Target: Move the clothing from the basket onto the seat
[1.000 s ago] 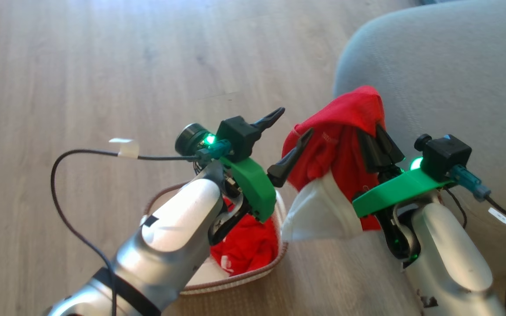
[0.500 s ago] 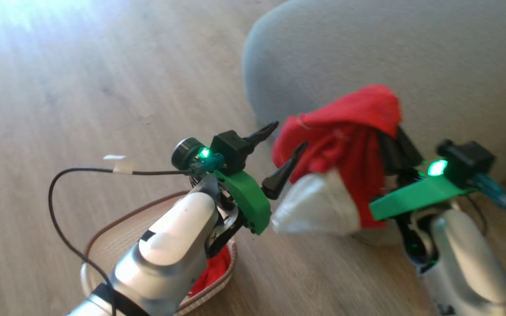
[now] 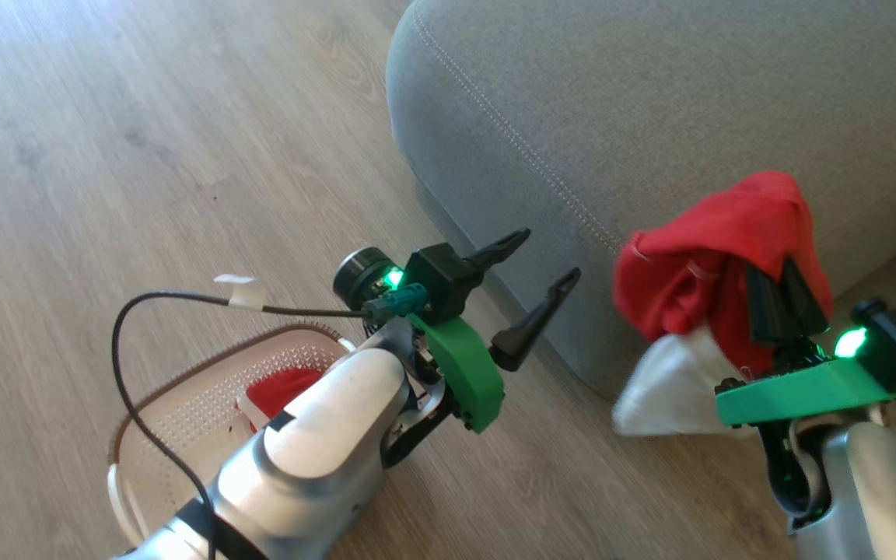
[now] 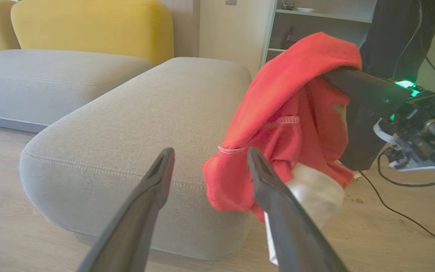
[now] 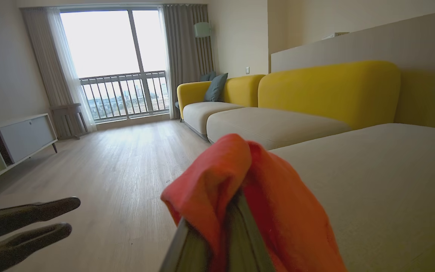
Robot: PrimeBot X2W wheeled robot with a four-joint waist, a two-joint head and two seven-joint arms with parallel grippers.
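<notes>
Right gripper (image 3: 781, 299) clenches a bright red garment (image 3: 712, 233), its two dark fingers pressed together with the fabric draped over them like a hood. A white cloth piece (image 3: 662, 389) hangs from the bottom of the red bundle. The bundle hangs in the air above the wooden floor (image 3: 145, 155), just beside the side wall of the grey seat (image 3: 650, 93) and a little way along from its rounded corner; it is not lying on the cushion top. The right arm's pale forearm rises from the lower right of the head view, wrist bent upward, so the fingers point up and toward the seat.

The left gripper (image 3: 547, 255) is released and empty, its fingers spread wide apart and aimed at the seat's side wall near the rounded corner. It stands close to the red garment without touching it. The left forearm reaches diagonally up from the bottom of the head view, passing over the basket (image 3: 207, 359). A black cable (image 3: 183, 295) loops out from its wrist.

The basket sits on the floor, well apart from the seat. Inside it lies another red piece (image 3: 281, 387) with a bit of white at its edge, partly hidden by the forearm.
</notes>
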